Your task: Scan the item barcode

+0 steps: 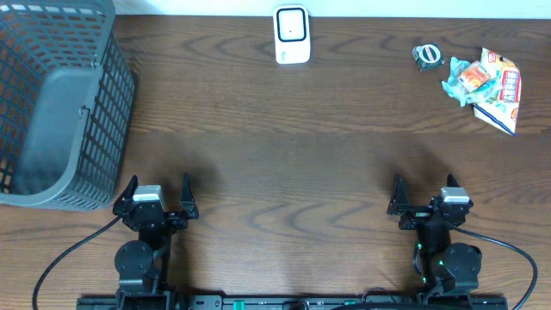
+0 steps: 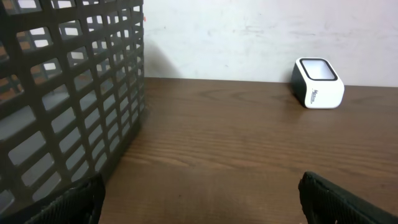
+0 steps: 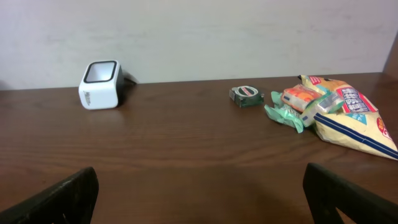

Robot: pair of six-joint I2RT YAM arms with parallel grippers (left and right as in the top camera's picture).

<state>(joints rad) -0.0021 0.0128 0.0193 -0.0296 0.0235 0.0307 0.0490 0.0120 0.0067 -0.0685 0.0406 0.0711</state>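
The white barcode scanner [image 1: 292,34] stands at the far middle of the table, also visible in the left wrist view [image 2: 318,83] and the right wrist view [image 3: 99,84]. At the far right lies a pile of packaged items [image 1: 486,82]: a yellow-and-white snack bag [image 3: 348,118], an orange packet [image 3: 300,96] and a green wrapper [image 3: 283,116]. My left gripper [image 1: 158,183] [image 2: 200,200] and right gripper [image 1: 426,185] [image 3: 202,196] rest near the front edge, both open and holding nothing, far from the items.
A large grey mesh basket [image 1: 60,103] [image 2: 62,93] fills the far left corner, close to the left arm. A small dark tape roll [image 1: 427,57] [image 3: 247,95] lies just left of the item pile. Bare brown wood [image 1: 284,164] spans the middle.
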